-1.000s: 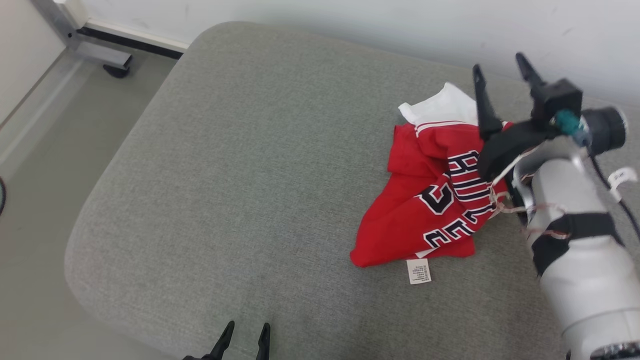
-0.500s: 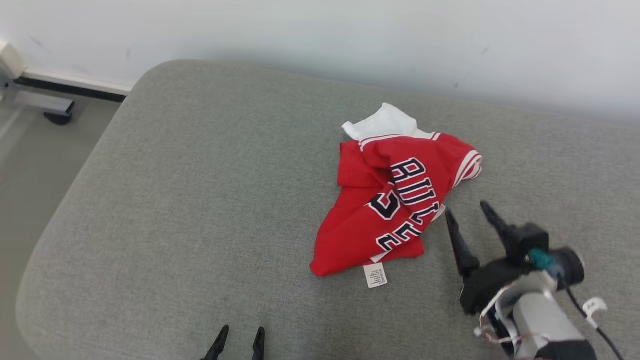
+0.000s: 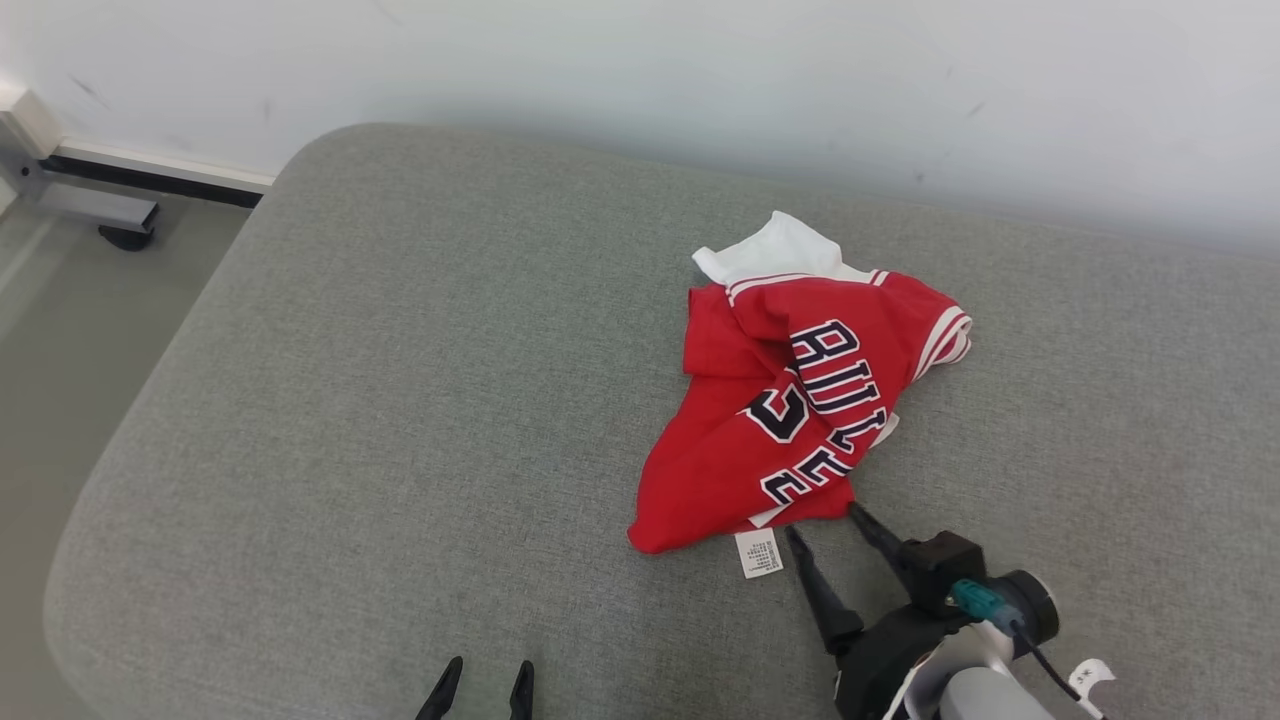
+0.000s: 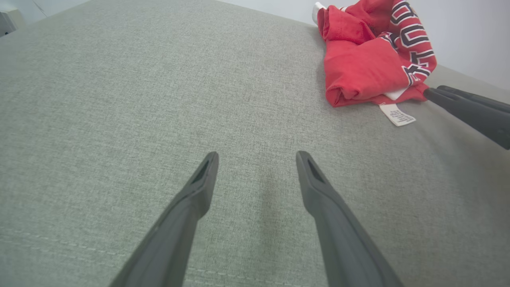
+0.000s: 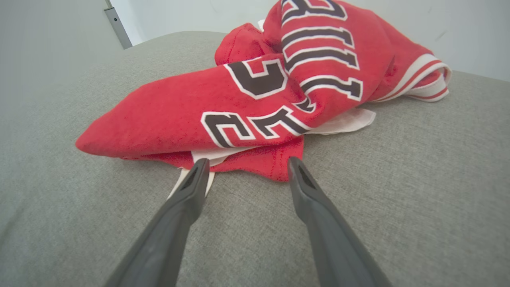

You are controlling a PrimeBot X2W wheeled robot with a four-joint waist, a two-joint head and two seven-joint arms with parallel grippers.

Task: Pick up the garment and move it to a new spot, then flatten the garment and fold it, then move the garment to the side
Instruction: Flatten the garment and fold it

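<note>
1. Head view, 10 o'clock corner: a metal frame foot (image 3: 100, 212) stands on the floor (image 3: 50, 330) below the white wall (image 3: 640, 60).
2. The grey cushion (image 3: 400, 400) takes up most of the view, with its rounded corners at 10 and 8 o'clock.
3. 6–7 o'clock edge: the left gripper (image 3: 478, 688) has its jaws apart with nothing between them. Its tips are over bare cushion, well apart from the garment.
4. The garment (image 3: 790, 420) is a red jersey with dark, white-edged lettering. It lies crumpled at about 3 o'clock from the cushion's centre. A white care label (image 3: 760, 553) lies flat at its 6 o'clock hem.
5. 5 o'clock: the right gripper (image 3: 822, 520) has its jaws apart and is empty. One tip is just beside the label and the other is at the red hem corner. I cannot tell whether they touch the cloth.
</note>
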